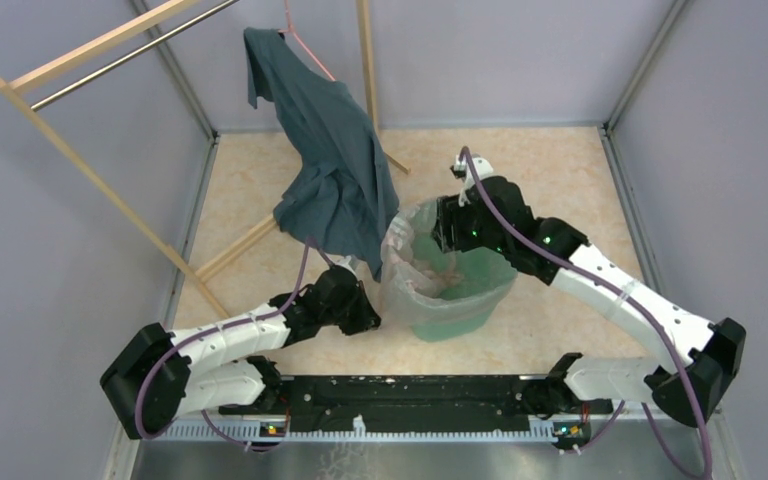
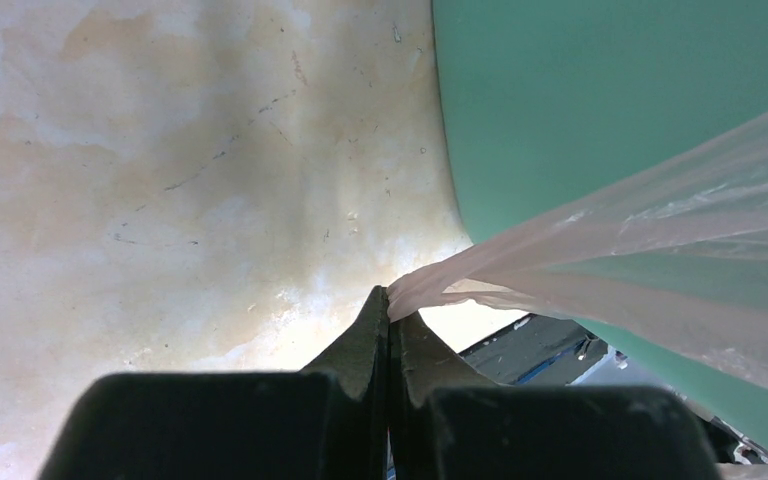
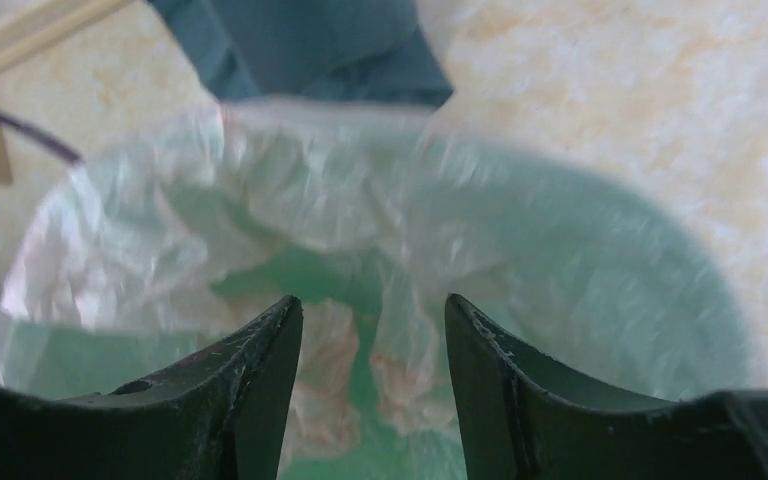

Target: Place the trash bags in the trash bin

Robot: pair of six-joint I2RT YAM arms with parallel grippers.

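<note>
Beside the trash bin [image 2: 600, 100] the left gripper [image 2: 389, 300] pinches the pink trash bag [image 2: 660, 240] taut; the right gripper [image 3: 372, 330], open above the bin, should gently push slack film inside.

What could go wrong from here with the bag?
1. The left tool pinches only a thin bunched corner of the trash bag, stretched taut outside the trash bin; the film may tear or slip free.
2. That pull might tip the bin.
3. The shirt hangs beside the rim and could snag the open right tool.
</note>
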